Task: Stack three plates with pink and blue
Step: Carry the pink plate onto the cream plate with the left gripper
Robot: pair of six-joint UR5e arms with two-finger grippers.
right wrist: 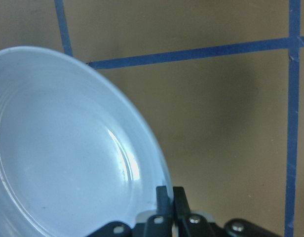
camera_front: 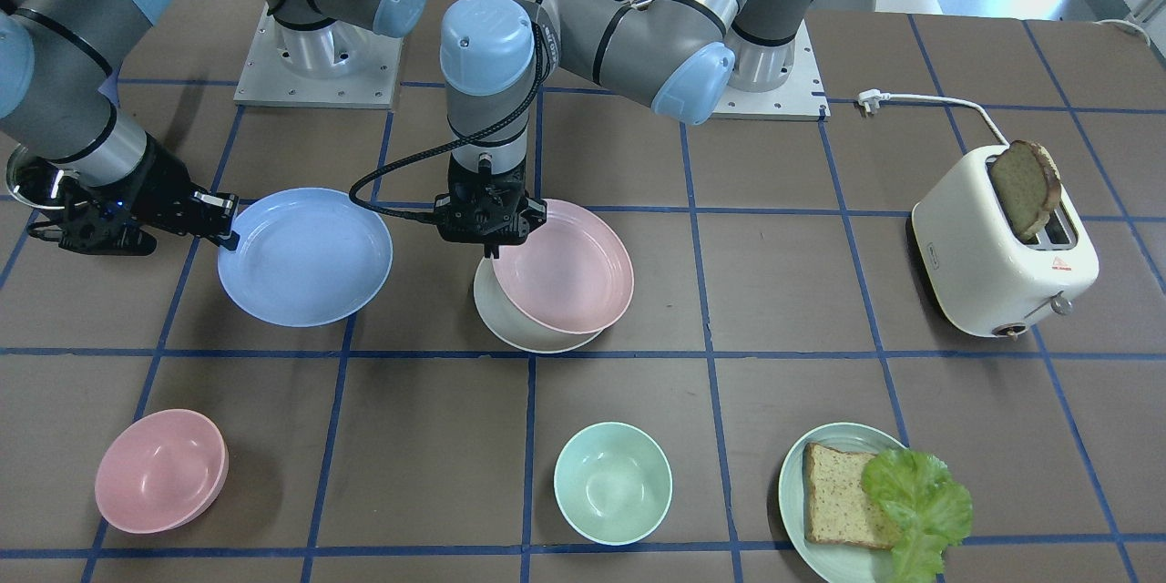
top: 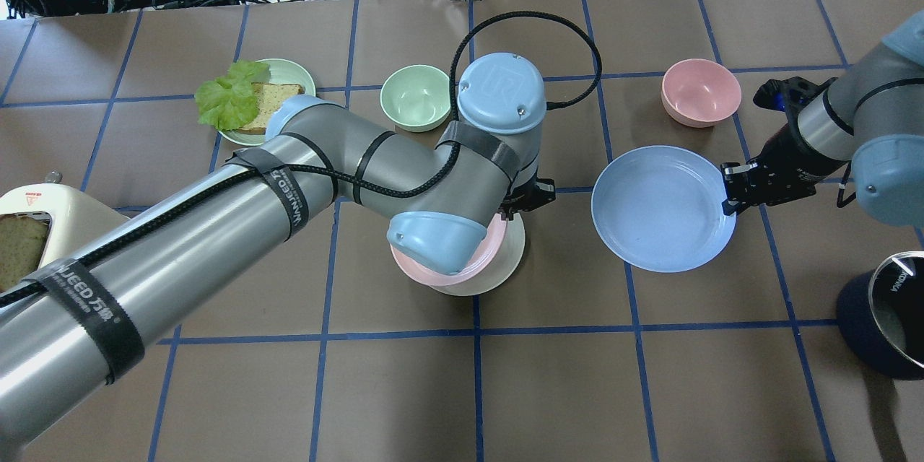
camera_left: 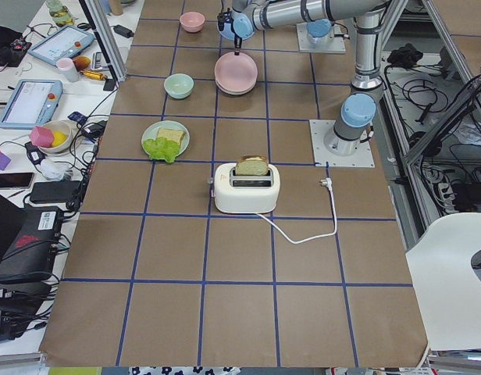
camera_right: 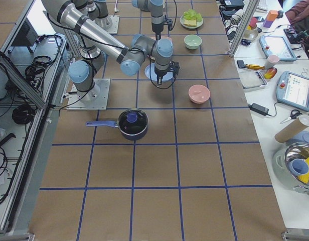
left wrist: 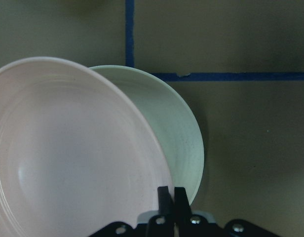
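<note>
nearest the robot's edge of the brown, blue-gridded surface [top: 404, 390], toward its right end, stands a dark blue lidded pot [camera_right: 133, 124].

in the middle band the left gripper [left wrist: 171, 193] points straight down. its two fingers are drawn almost together, pinching the rim of the shallow pale pink round matte plate [camera_front: 565, 269]. that plate lies over the cream-white round matte plate [camera_front: 521, 328], off-centre, so a crescent of the cream one shows on the side toward the right end. whether the pink plate rests fully on it or is a little raised i cannot tell.

nearer the right end, apart from that pair, is the light blue round matte plate [camera_front: 305, 255]. the right gripper [right wrist: 171, 193] reaches in low from the right end, its fingers narrowed to a thin slit on this plate's rim.

toward the left end sits a cream toaster [camera_front: 1002, 246] with a slice of brown bread [camera_front: 1025, 189] standing in its slot.

along the far edge, from the right end to the left, are a deep pink bowl [camera_front: 159, 471], a mint green bowl [camera_front: 612, 483], and a pale green plate [camera_front: 791, 501] carrying a bread slice [camera_front: 838, 496] and a lettuce leaf [camera_front: 915, 496].
</note>
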